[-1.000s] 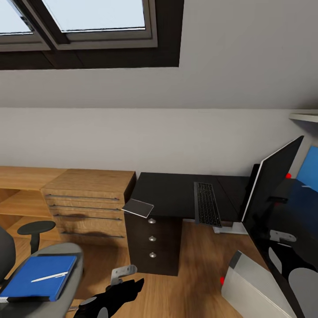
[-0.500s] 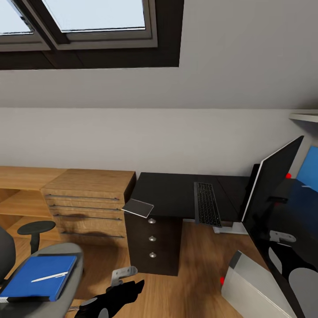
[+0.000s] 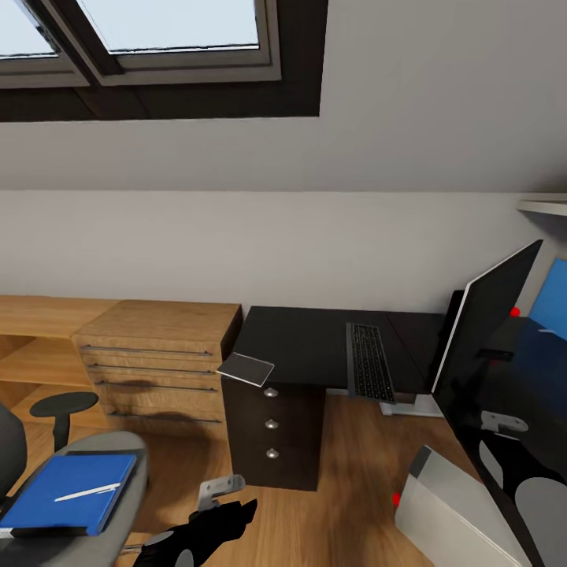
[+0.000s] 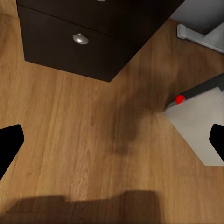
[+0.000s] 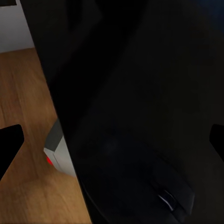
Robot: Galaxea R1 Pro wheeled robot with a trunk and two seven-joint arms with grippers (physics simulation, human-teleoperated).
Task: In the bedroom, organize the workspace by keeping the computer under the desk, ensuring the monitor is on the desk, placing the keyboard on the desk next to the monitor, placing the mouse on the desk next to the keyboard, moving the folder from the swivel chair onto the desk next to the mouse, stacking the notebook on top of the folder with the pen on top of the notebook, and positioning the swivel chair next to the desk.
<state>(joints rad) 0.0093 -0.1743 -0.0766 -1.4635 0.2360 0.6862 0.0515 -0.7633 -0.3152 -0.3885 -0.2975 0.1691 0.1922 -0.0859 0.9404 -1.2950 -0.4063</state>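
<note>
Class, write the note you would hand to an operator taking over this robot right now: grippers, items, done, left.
Left gripper: open, empty, above the floor.
Right gripper: open, empty, near the monitor.
Keyboard lies on the desk beside the monitor; I cannot tell what the monitor's base stands on.
Computer sits tilted on the floor.
Blue folder lies on the swivel chair, with the pen on it.
Left: mouse, folder, notebook, pen, chair, and checking the computer.

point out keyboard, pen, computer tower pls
keyboard (image 3: 369, 363), head view, middle of the key field.
pen (image 3: 87, 493), head view, mid-shaft, lying on the blue cover.
computer tower (image 4: 201, 123), left wrist view, grey side panel.
</note>
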